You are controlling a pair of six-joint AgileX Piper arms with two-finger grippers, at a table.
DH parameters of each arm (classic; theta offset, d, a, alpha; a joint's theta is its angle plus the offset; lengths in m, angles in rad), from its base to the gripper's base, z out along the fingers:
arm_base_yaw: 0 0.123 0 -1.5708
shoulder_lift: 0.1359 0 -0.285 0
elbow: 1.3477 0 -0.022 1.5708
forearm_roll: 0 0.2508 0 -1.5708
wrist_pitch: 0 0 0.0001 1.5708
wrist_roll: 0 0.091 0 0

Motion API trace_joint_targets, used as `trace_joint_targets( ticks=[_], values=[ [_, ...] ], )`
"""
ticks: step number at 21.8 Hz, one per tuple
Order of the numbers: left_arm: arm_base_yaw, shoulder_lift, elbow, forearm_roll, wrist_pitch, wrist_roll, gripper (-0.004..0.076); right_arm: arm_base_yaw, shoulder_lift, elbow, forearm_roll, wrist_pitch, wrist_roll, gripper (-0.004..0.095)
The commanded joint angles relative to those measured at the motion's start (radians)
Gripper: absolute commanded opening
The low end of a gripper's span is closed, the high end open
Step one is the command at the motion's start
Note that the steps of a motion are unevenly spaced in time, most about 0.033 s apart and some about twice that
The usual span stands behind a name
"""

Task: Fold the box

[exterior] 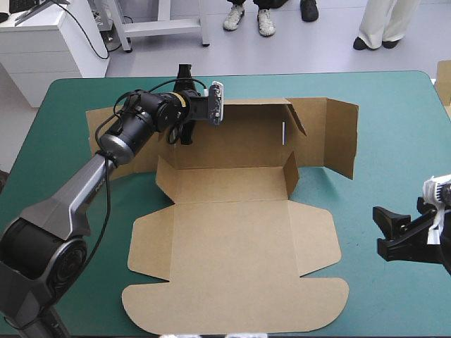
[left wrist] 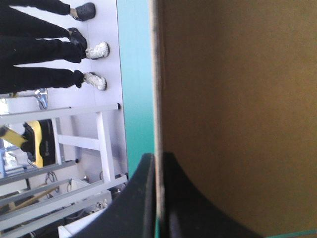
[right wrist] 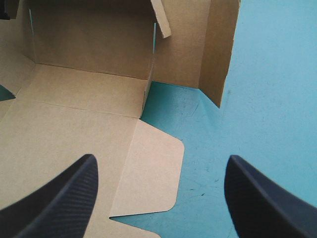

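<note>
In the high view, the box [exterior: 232, 239], a cut sheet of brown board, lies across the middle of the table [exterior: 394, 141] with its teal-green cover. Its long back wall stands upright toward the far edge, and a small flap at that wall's right end is turned inward. A taller panel stands at an angle toward the table's right edge. The wide lid part, with rounded flaps, lies flat and reaches almost to the near edge. The left arm comes in from the near-left corner and crosses the sheet's left part. The left gripper [exterior: 184, 98], with its broad black fingers, sits at the left end of the back wall. The right gripper [exterior: 391, 232] hovers over bare cover at the right edge, well apart from the board.

In the left wrist view, the left gripper [left wrist: 156, 158] has its fingers pressed almost together, with the thin edge of the box [left wrist: 237, 99] pinched between them. A strip of the table [left wrist: 136, 74] shows beside that edge.

In the right wrist view, the right gripper [right wrist: 161, 163] has its fingers spread wide and holds nothing. Ahead of it is the box [right wrist: 84, 94], showing a flat rounded flap, the floor panel and the standing walls. Bare table [right wrist: 267, 99] lies toward the right edge.
</note>
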Motion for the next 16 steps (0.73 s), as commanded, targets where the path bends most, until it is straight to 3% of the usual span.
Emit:
trace_joint_targets(
  ticks=[1,5,7,8,10,12,16],
  values=[
    [-0.056,-0.079,-0.039,0.007,-0.073,0.006,-0.0032,-0.006,0.037,-0.022,-0.002,-0.065,0.005,0.0653],
    [-0.136,-0.140,0.004,0.169,-0.065,-0.182,-0.0033,-0.006,0.073,-0.022,-0.075,-0.089,0.062,0.0653],
    [-0.195,-0.201,0.122,0.402,-0.113,-0.379,-0.0033,-0.006,0.092,-0.022,-0.150,-0.104,0.081,0.0653],
    [-0.223,-0.244,0.218,0.532,-0.154,-0.552,-0.0033,-0.006,0.096,-0.022,-0.183,-0.114,0.099,0.0653],
    [-0.262,-0.295,0.361,0.757,-0.175,-0.811,-0.0033,-0.006,0.100,-0.023,-0.184,-0.113,0.099,0.0653],
    [-0.306,-0.329,0.451,0.941,-0.153,-1.022,-0.0033,-0.006,0.106,-0.023,-0.180,-0.113,0.101,0.0653],
    [-0.424,-0.347,0.550,1.144,-0.090,-1.276,-0.0033,-0.006,0.158,-0.025,-0.198,-0.148,0.104,0.0653]
  ],
)
